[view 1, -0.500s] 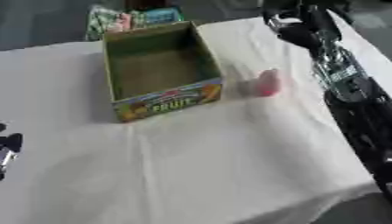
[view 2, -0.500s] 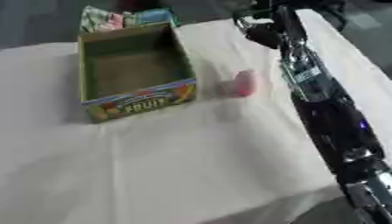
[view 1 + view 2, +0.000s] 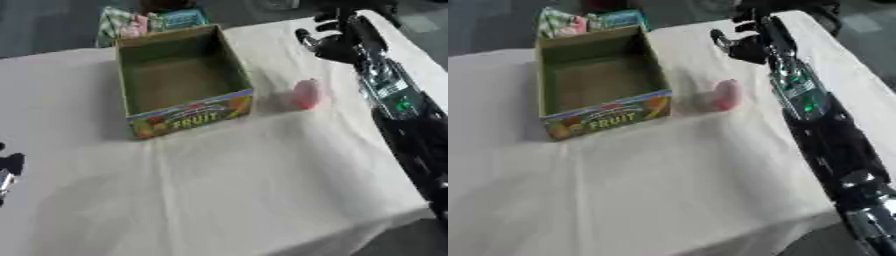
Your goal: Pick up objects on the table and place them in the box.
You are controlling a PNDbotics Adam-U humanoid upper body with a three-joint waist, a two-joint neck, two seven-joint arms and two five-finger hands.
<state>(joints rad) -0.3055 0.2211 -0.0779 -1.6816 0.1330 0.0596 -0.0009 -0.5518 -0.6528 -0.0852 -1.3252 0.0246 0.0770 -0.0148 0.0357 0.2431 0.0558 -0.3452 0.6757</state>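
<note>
An open cardboard box point(image 3: 234, 67) printed FRUIT stands at the upper left of the white-clothed table, and its inside looks bare. A small pink object point(image 3: 304, 94) lies on the cloth just right of the box. My right hand point(image 3: 331, 44) hovers past the pink object near the table's far right edge, open and holding nothing. Its black and silver arm runs down the right side. A sliver of my left hand point(image 3: 5, 172) shows at the left edge, low over the cloth.
Several colourful packets point(image 3: 144, 22) lie behind the box at the table's far edge. The white cloth point(image 3: 227, 190) spreads wide in front of the box. The table's right edge and front right corner drop off beside my right arm.
My right hand has stayed in about the same place. The box, the pink object and my left hand have not moved.
</note>
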